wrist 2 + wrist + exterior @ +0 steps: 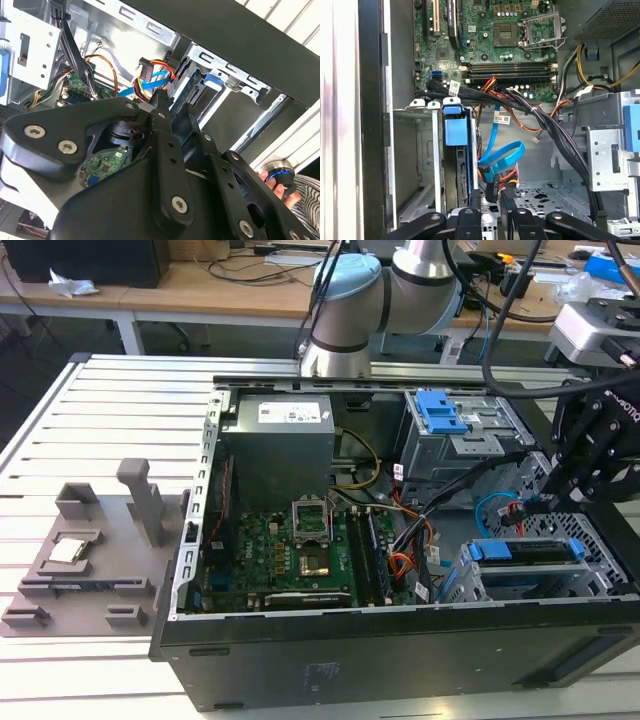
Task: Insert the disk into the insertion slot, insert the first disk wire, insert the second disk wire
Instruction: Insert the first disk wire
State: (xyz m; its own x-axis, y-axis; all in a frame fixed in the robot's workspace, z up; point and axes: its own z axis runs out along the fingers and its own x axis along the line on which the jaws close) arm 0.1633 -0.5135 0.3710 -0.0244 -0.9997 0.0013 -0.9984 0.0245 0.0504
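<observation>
Disk in the bay, gripper at the cables.
You had the disk (528, 552) lying in the insertion slot (500, 588), near the open case's corner on the exterior view's right. Your gripper (491, 199) hung just beside the disk, its tip nearest a black connector (490, 189) and the blue cable (506, 151); its jaws were part open.

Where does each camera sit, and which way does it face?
Exterior view: off the arm, looking down into the open computer case; the arm shows beyond it.
First wrist view: on the arm, facing into the case toward the motherboard; the gripper shows.
Second wrist view: on the arm, facing past the gripper into the case.
Both wrist views share the blue cable.
</observation>
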